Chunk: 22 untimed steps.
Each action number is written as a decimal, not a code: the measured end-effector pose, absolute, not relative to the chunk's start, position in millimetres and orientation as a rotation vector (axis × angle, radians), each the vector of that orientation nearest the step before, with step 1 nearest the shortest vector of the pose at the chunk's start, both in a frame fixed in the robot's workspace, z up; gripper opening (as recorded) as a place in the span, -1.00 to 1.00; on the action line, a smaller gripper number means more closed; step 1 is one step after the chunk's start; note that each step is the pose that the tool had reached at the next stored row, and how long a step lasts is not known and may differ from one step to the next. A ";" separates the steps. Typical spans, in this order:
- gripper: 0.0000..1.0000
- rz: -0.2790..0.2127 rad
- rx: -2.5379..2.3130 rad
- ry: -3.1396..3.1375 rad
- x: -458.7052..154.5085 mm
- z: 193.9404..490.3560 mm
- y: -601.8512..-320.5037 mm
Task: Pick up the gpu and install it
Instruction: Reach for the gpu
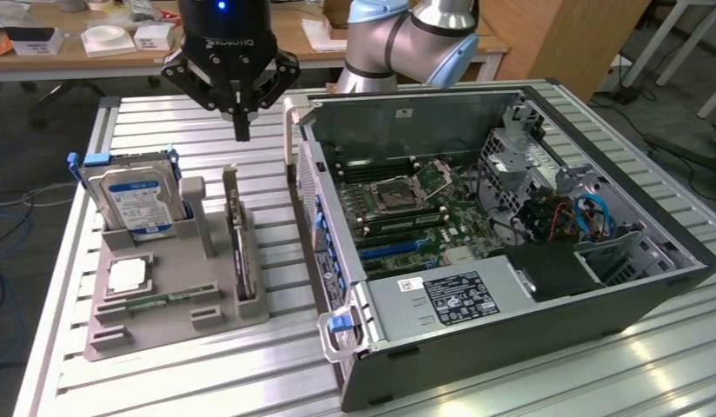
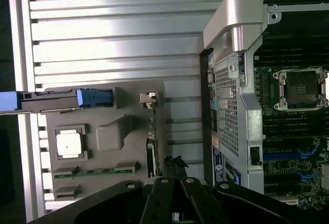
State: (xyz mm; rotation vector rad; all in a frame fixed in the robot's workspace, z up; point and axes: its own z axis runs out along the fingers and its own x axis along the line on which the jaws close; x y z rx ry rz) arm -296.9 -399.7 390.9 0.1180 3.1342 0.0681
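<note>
Gripper (image 1: 242, 129) closed tight on nothing, poised over our table (image 1: 161, 122) | gpu (image 1: 234, 233) stands on edge in grey holder (image 1: 173, 317), top edge offered for our grasp, we judge | open case (image 1: 566, 330) just beside

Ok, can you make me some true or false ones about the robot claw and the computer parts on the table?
1. The claw is shut and holds nothing. True.
2. The gpu is already inside the computer case. False: it stands on edge in the grey holder, next to the case.
3. The hard drive stands upright in the holder. True.
4. The computer case is closed up. False: its side is open and the motherboard is showing.
</note>
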 end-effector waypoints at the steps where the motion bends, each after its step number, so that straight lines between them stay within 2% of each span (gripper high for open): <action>1: -0.80 0.068 0.118 3.134 -297.9 390.9 -399.7; 22: -0.80 0.068 0.118 3.140 -322.0 390.7 -400.7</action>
